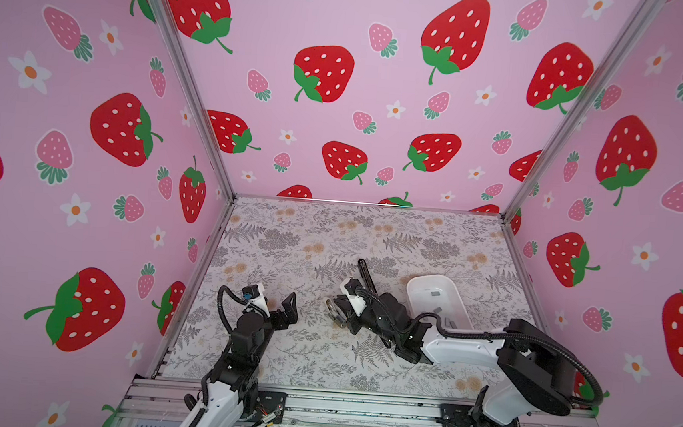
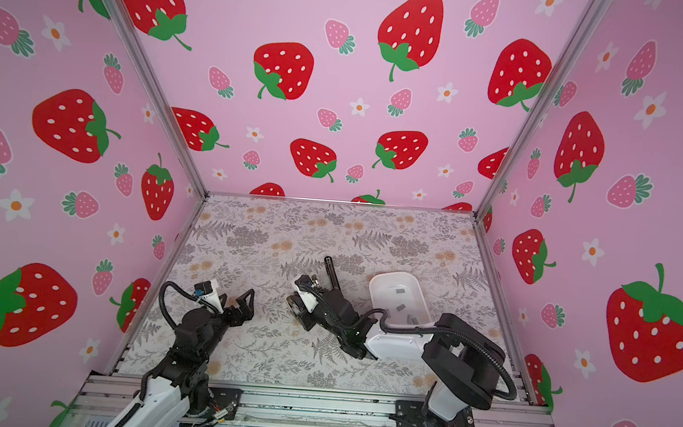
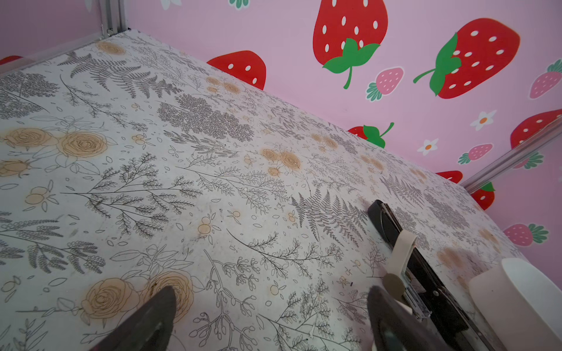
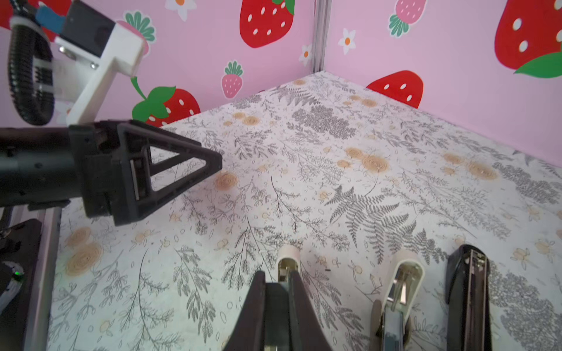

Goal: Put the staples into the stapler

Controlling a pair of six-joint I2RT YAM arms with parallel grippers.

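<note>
Nearest the base rail, the left gripper (image 2: 238,294) hovers over the floral table (image 1: 299,357) with its jaws spread wide and nothing between them; in the left wrist view its two dark fingers (image 3: 158,316) stand far apart over bare mat. Just beyond it, toward the middle, the right arm reaches across, and the right gripper (image 4: 276,275) has its fingers drawn almost together. A dark grey piece fills the narrow gap between them, and I cannot tell what it is or whether anything is truly gripped. Right at those fingertips lies the cream stapler (image 4: 288,256), its rounded tip pointing away from the gripper with a metal channel showing inside. Beside it sits a second cream piece (image 4: 406,273) with a metal plate in it; whether the two belong to one stapler is unclear. In both top views this spot is mostly hidden under the right wrist. Just past the cream parts, the black stapler (image 1: 365,271) lies opened out long on the table, its metal track showing in the right wrist view. To the right of it, near the right arm's white forearm, sits a white tray (image 1: 420,302). The staples (image 2: 400,288) lie inside the tray, a few short grey strips set apart on its floor, well apart from both grippers. Behind everything rises the pink strawberry wall (image 1: 342,77).
</note>
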